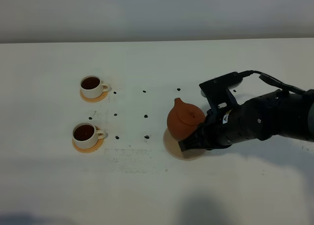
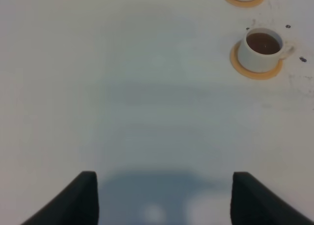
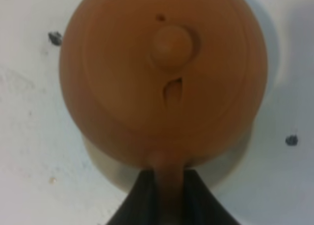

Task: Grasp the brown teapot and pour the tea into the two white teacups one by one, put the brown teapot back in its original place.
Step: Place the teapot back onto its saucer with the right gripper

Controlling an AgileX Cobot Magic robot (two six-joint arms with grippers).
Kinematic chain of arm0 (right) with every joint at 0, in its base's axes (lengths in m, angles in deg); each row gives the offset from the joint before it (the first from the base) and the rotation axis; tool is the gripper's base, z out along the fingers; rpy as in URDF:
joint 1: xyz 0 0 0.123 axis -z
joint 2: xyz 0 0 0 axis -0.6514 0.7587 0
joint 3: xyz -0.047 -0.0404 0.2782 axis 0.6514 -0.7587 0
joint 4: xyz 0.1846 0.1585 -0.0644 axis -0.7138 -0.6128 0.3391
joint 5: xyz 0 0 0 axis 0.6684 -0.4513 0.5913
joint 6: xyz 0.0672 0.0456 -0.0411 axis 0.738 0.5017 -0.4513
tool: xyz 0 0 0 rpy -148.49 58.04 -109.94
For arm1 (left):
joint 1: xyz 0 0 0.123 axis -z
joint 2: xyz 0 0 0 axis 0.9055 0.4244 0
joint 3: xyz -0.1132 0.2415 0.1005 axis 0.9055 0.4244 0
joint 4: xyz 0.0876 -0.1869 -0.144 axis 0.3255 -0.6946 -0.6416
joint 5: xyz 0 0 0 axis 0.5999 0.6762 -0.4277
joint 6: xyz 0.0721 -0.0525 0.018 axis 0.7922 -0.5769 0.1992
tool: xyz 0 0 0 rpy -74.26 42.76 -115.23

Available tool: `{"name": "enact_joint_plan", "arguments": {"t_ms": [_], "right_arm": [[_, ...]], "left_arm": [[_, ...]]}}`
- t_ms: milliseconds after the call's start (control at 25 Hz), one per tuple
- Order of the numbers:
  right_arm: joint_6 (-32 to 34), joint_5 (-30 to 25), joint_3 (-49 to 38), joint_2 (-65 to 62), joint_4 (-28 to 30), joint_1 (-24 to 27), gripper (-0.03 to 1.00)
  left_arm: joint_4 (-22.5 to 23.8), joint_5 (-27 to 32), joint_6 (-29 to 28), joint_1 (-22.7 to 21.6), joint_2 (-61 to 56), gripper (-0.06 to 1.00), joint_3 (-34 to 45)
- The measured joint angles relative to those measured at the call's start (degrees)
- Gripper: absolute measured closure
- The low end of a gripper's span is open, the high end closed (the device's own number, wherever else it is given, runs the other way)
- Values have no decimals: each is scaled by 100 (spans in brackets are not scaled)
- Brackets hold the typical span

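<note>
Brown teapot (image 3: 162, 77) sits over the beige disc (image 1: 172, 147), its handle pinched in the right claw (image 3: 169, 195).

Two cups (image 1: 92, 87) (image 1: 86, 133) full of dark tea sit at the left on orange coasters (image 1: 88, 145). Right of center, the teapot (image 1: 184, 119) is held just above a pale disc (image 1: 171, 147). The black gripper (image 1: 197, 140) holds its right side.

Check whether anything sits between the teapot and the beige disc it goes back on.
Nothing visible does. The brown teapot is over the beige disc, its handle gripped by the right pincer. Both white teacups stand off to the side on their coasters, already holding tea.
</note>
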Motion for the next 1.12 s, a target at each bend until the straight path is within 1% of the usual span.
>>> {"name": "enact_joint_plan", "arguments": {"t_ms": [240,600,1120], "right_arm": [[0,68,-217,-4,-19,-48,87],[0,217,-252,1,-37,-214,87],[0,192,-258,172,-37,-221,87]], "left_arm": [[0,0,0,0,0,40,0],[0,0,0,0,0,40,0],[0,0,0,0,0,40,0]]}}
